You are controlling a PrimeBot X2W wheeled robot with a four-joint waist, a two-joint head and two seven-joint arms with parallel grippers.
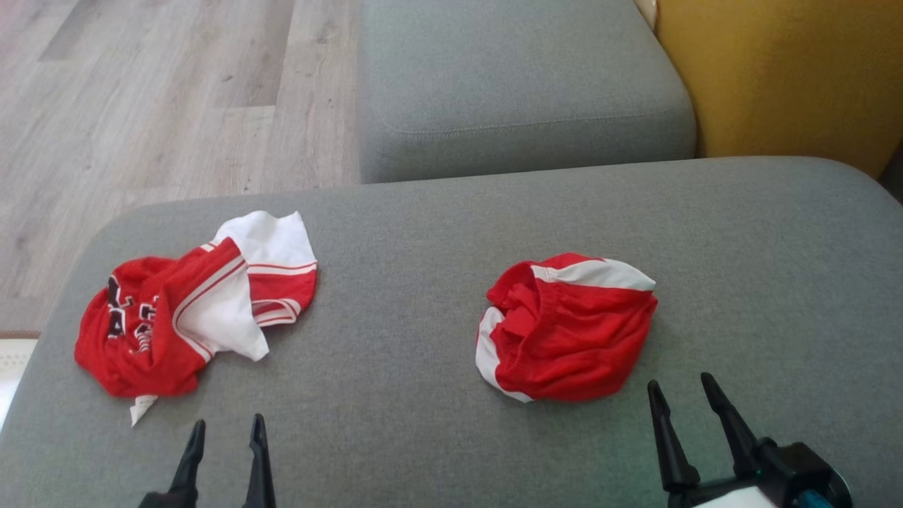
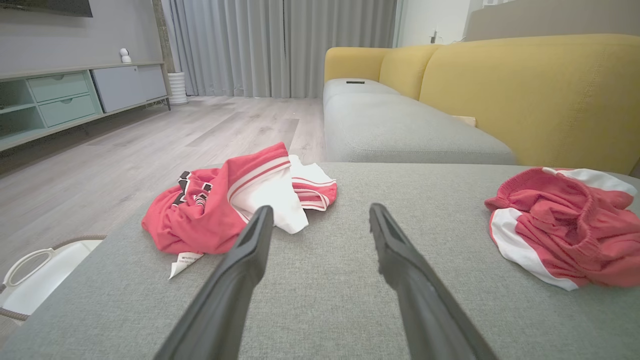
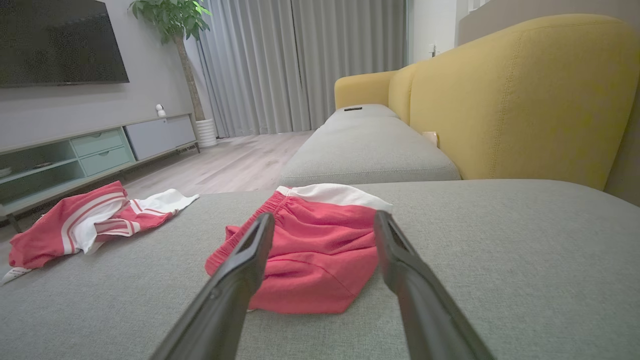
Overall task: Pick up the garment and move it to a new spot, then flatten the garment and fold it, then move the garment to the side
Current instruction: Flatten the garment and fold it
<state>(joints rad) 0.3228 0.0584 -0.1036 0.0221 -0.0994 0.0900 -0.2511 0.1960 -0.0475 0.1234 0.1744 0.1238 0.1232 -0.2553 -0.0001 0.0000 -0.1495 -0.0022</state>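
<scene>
Left fingers (image 1: 258, 451): mine, wide, empty; jersey (image 1: 169, 310) crumpled at 11 o'clock.
Right fingers (image 1: 663, 430): mine, wide, empty; shorts (image 1: 568, 331) bunched at 11 o'clock.
Cushion (image 1: 423, 409): grey, bearing both.

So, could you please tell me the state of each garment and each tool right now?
Jersey: crumpled in a heap, lying loose on the grey cushion.
Shorts: bunched up, unfolded, lying loose.
Left tool: open, empty.
Right tool: open, empty, close to the Shorts but apart.
</scene>
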